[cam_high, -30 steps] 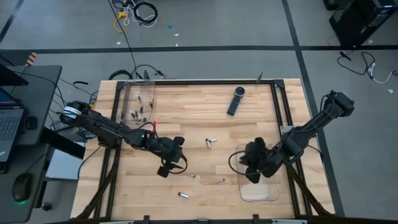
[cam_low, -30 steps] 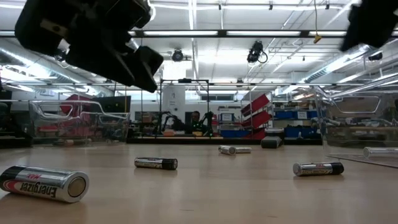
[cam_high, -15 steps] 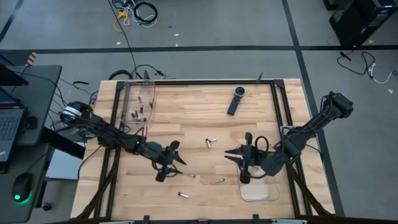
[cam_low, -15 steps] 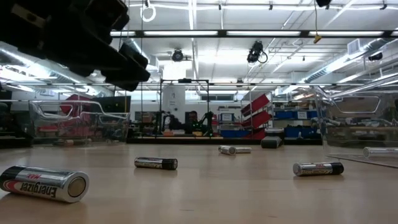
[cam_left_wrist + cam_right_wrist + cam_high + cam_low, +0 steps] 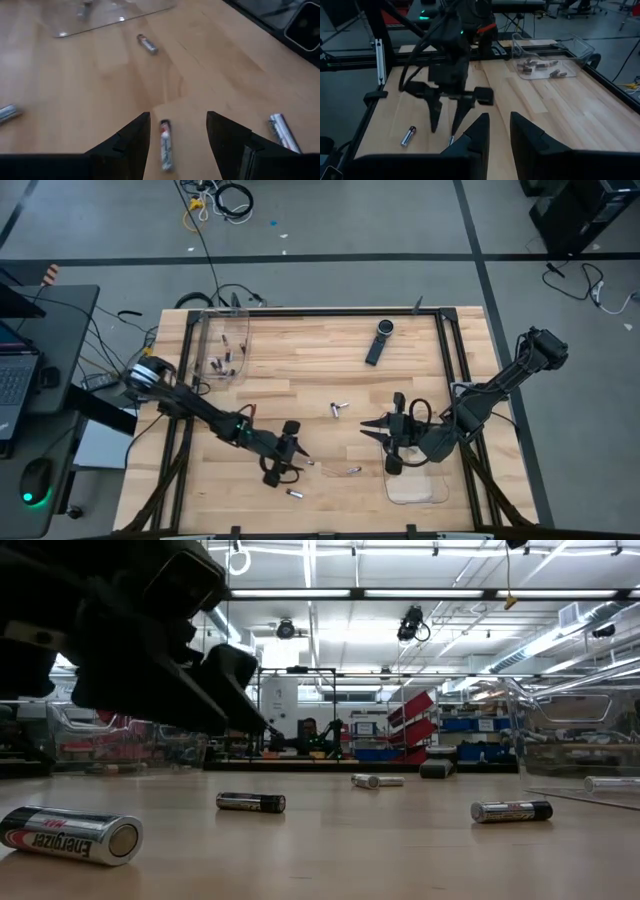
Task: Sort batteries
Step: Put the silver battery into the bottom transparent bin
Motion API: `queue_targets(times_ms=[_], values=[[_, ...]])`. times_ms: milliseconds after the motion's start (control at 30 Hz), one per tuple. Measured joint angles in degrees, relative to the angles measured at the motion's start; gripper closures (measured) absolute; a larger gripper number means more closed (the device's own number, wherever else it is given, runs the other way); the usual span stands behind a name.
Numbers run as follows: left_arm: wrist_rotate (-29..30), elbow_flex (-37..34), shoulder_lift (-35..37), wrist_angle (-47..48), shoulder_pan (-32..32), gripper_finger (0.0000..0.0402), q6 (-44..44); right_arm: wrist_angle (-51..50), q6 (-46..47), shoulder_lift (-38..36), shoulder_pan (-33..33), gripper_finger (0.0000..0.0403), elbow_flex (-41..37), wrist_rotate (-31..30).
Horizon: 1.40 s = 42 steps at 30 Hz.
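Left wrist view shows the left gripper [image 5: 177,131] spread wide around a battery [image 5: 165,146]; right gripper [image 5: 385,445] narrowly parted, empty

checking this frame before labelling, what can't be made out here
- Count of batteries in the left bin: too small in the high view.
- Right bin's contents: partly covered by the right gripper there.
- Battery between the open left gripper's fingers: label blurred in the left wrist view.
- Left gripper, low view: cut off by the top edge.
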<state>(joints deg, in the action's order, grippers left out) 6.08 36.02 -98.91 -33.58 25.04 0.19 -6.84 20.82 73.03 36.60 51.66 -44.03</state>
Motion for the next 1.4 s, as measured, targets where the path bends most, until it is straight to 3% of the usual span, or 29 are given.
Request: queue_targets(times_ms=[133, 500, 700, 1067, 1400], values=[[-2.4, 1.4, -3.0, -0.3, 0.0, 0.0208, -0.9, 0.0, 0.0, 0.0, 0.0, 0.034, 0.0, 0.0], [-1.5, 1.5, -6.5, 0.2, -1.7, 0.0214, -4.8, 0.6, -1.1, 0.0, 0.0, 0.034, 0.0, 0.2], [-1.4, 1.5, -6.5, 1.7, -1.8, 0.0259, -5.7, 0.8, -1.1, 0.0, 0.0, 0.034, 0.0, 0.2], [-1.4, 1.3, -6.4, 2.0, -2.5, 0.0386, -6.9, 0.8, -1.9, 0.0, 0.0, 0.034, 0.0, 0.2], [-1.7, 1.2, -5.7, 2.4, -2.5, 0.0388, -6.6, 0.8, -3.1, 0.0, 0.0, 0.0339, 0.0, 0.2]])
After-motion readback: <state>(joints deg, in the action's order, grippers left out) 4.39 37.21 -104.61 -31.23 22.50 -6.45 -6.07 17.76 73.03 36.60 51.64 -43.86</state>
